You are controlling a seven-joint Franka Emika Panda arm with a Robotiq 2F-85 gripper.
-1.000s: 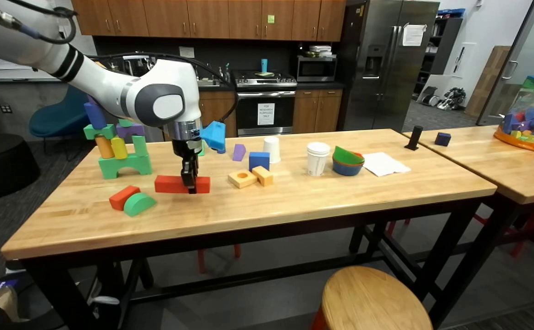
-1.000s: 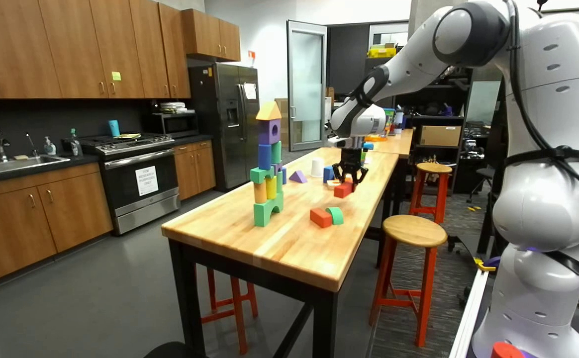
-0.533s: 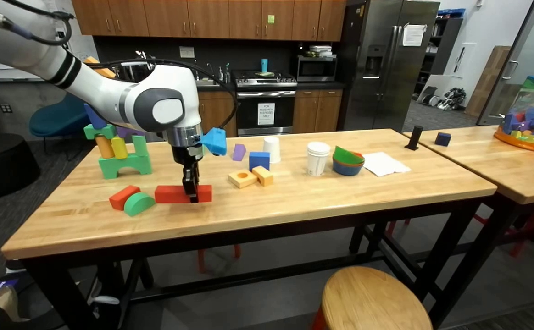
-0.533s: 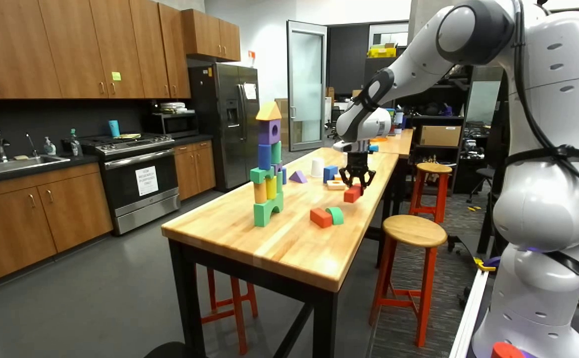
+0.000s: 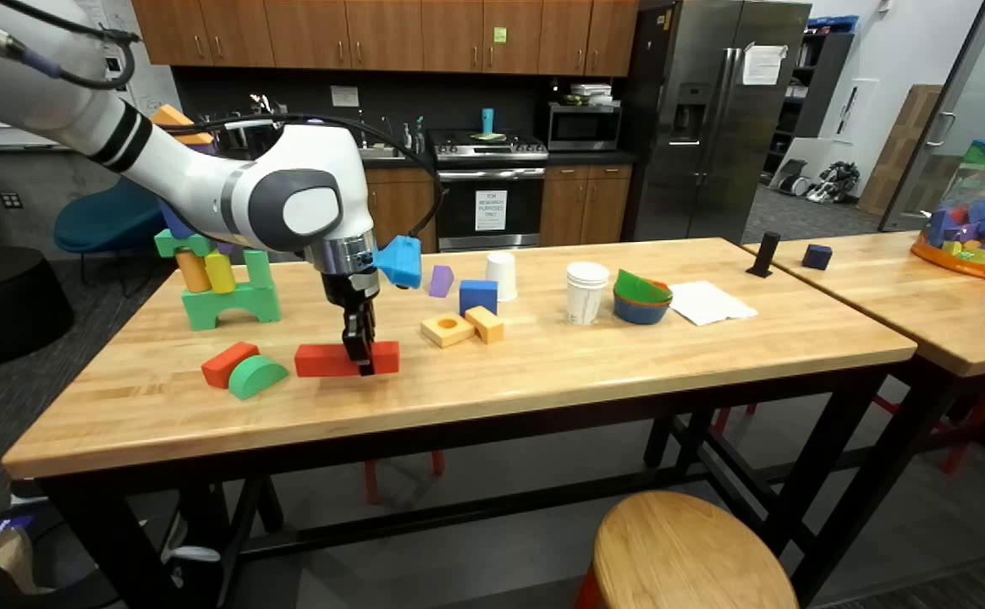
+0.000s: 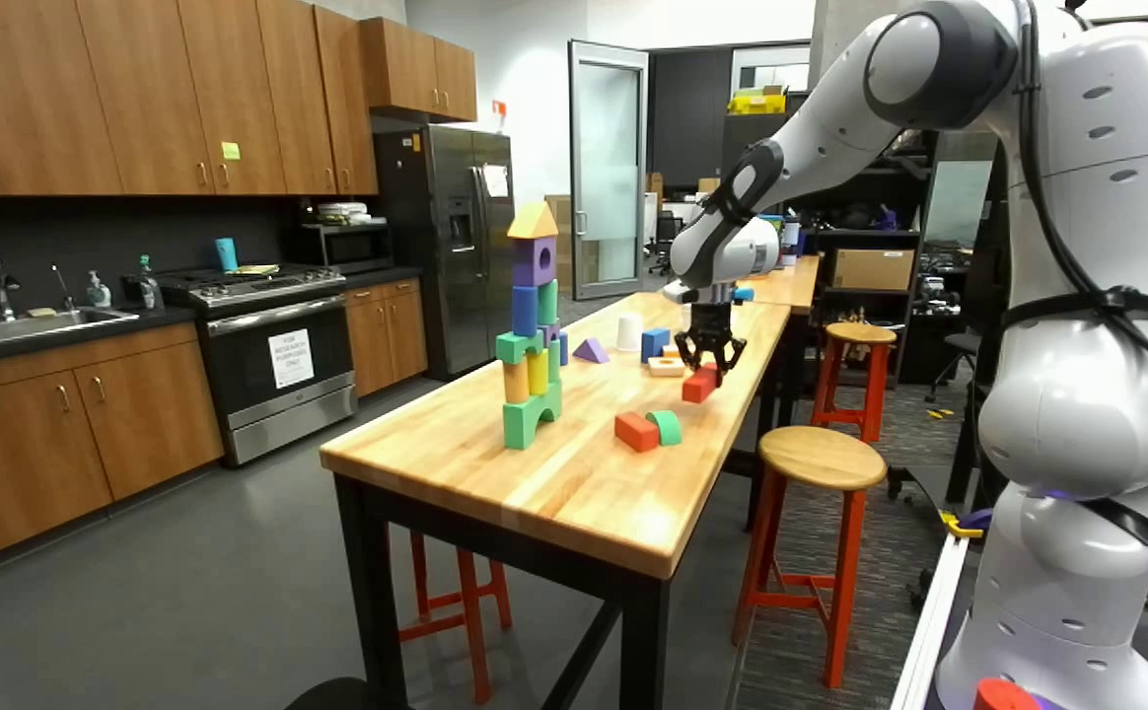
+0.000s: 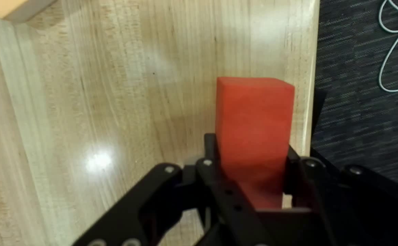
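as the gripper (image 7: 250, 145) clamps a long red block (image 5: 323, 361), the jaws stand parted only by its width! nearby, a green half-round (image 5: 256, 377) sits beside a shorter red block (image 5: 226, 364).

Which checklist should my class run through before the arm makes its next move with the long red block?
1. Grip: the tool is closed on both sides of the long red block: ok.
2. Gap under that block, above the table: cannot tell; no view settles it.
3. Neighbours: the short red block and green half-round block lie apart from the held one in an exterior view: ok.
4. Tower: the block tower stands, well apart from the held block: ok.
5. Edge: the held block is over the tabletop, though near its edge in the wrist view: ok.
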